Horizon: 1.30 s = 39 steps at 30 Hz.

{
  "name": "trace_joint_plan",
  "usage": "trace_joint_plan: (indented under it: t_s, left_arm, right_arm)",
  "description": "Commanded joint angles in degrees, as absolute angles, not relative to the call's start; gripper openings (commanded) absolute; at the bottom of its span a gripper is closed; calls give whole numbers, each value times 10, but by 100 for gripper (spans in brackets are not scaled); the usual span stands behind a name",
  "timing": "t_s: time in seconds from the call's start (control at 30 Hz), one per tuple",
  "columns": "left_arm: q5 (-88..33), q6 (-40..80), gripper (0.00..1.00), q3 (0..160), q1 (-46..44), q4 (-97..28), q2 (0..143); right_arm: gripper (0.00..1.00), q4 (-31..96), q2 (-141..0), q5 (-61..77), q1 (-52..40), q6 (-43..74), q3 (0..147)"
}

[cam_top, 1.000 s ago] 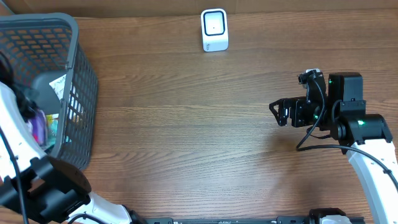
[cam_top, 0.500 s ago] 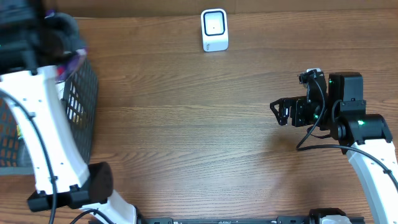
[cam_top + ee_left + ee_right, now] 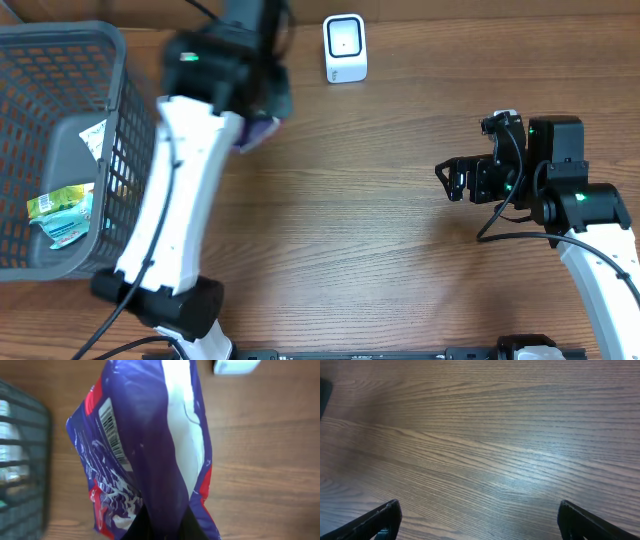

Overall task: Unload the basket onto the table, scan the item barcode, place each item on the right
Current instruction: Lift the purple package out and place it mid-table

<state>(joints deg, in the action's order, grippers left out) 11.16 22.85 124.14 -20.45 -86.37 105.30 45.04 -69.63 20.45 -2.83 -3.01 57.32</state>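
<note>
Surface: brown wood-grain worktop, dull sheen, grain running left to right. The left claw is clenched on one end of a purple-and-red foil snack packet. It holds the packet above the worktop, between the grey plastic mesh basket and the small white boxy scanner at the far edge. The printed barcode faces the wrist camera. The right claw is spread wide, grasping nothing, over bare wood. A green-and-yellow pouch lies in the basket.

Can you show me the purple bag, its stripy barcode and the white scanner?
purple bag [image 3: 145, 450]: left wrist view, middle of its purple side.
barcode [image 3: 114, 435]: left wrist view, middle of the stripes.
white scanner [image 3: 345, 46]: overhead view, its front window.
</note>
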Motion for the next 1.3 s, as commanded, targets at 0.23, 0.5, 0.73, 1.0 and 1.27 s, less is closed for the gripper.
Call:
trace_joint_plan:
  t_s: [0.23, 0.5, 0.73, 1.0, 1.27]
  left_arm:
    - [53, 271, 4, 935, -291, -621, 1058]
    - [18, 270, 4, 865, -328, -510, 1058]
    - [19, 270, 51, 917, -314, -524, 1056]
    - [30, 257, 50, 1129, -229, -663, 1054]
    - [108, 262, 44, 1337, -95, -846, 1051]
  right_arm:
    - [100, 449, -695, 200, -29, -30, 586]
    - [100, 449, -695, 200, -29, -30, 586]
    - [100, 449, -695, 200, -29, -30, 586]
    - [100, 449, -695, 200, -29, -30, 586]
    - [100, 449, -695, 200, -29, -30, 586]
